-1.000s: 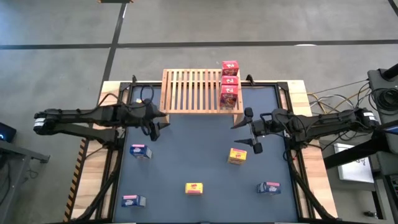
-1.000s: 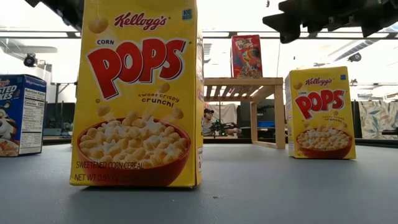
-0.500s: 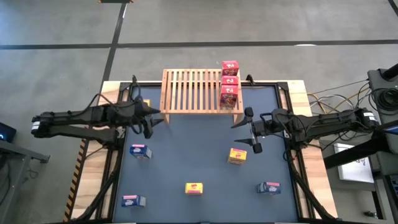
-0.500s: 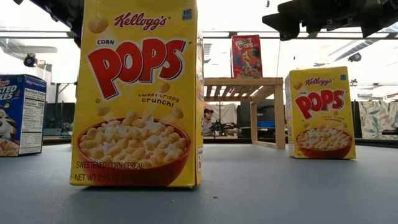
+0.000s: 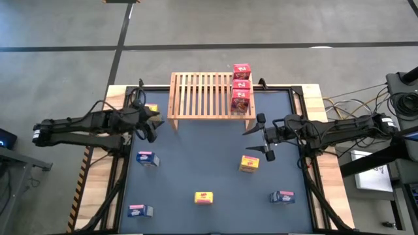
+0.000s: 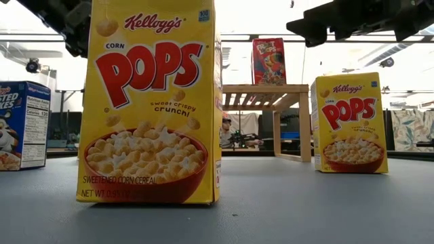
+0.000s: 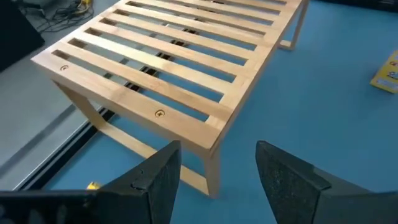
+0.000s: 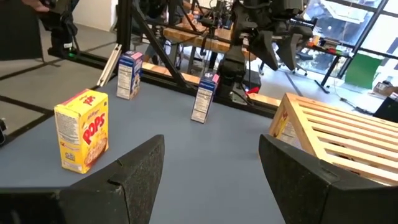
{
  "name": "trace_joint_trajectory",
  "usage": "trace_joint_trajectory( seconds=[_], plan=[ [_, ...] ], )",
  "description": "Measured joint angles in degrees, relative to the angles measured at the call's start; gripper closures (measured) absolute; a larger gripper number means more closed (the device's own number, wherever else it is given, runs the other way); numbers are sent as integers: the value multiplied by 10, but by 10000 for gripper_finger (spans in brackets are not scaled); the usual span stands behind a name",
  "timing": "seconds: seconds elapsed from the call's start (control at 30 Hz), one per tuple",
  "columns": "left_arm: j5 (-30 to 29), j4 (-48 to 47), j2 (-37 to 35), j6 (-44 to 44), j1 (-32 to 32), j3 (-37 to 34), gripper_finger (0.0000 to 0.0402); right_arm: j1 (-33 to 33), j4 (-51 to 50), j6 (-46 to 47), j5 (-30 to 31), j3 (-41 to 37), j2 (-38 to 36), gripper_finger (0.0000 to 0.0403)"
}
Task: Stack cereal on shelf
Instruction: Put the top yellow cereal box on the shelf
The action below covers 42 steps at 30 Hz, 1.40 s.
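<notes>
The left gripper [image 5: 149, 124] hangs with its fingers spread and nothing between them, as the left wrist view shows: two dark fingers [image 7: 158, 180] parted, bare table between. It sits just off the near left corner of the shelf [image 5: 209, 96]. A yellow box [image 5: 151, 109] lies close beside it, on the far side, by the shelf's left leg. On its near side, a little farther off, stands a blue box [image 5: 147, 158], and well beyond that, at the near left of the table, another blue box [image 5: 139, 211].

The right gripper [image 5: 264, 137] hovers off the shelf's near right corner, likewise spread and empty; its wrist view shows both fingers [image 8: 137, 171] wide apart. A yellow box [image 5: 249, 163] stands just on its near side, closer than any other loose box. Further out lie a third blue box [image 5: 283, 196] toward the near right and a yellow box [image 5: 204, 197] at the near middle.

Three red boxes [image 5: 240, 85] already stand in a row along the shelf's right end; the other slats are bare.

My judgement: the left arm is nearer the yellow box beside the shelf leg, which lies away from the fingers toward the far edge, so the wrist would have to turn that way. The box's long axis cannot be read from above.
</notes>
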Motion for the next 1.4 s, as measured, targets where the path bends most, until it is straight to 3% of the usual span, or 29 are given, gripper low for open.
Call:
trace_joint_trajectory(
  seconds=[0.53,1.1,1.4],
  plan=[
    [-24,-93,-23,-82,1,14,210,0,0,-8,4,0,0,152],
    [-23,-115,-22,-75,1,21,210,0,0,-12,4,0,0,152],
    [33,-110,-21,-88,1,21,210,0,-5,-33,5,0,10,152]
  ],
)
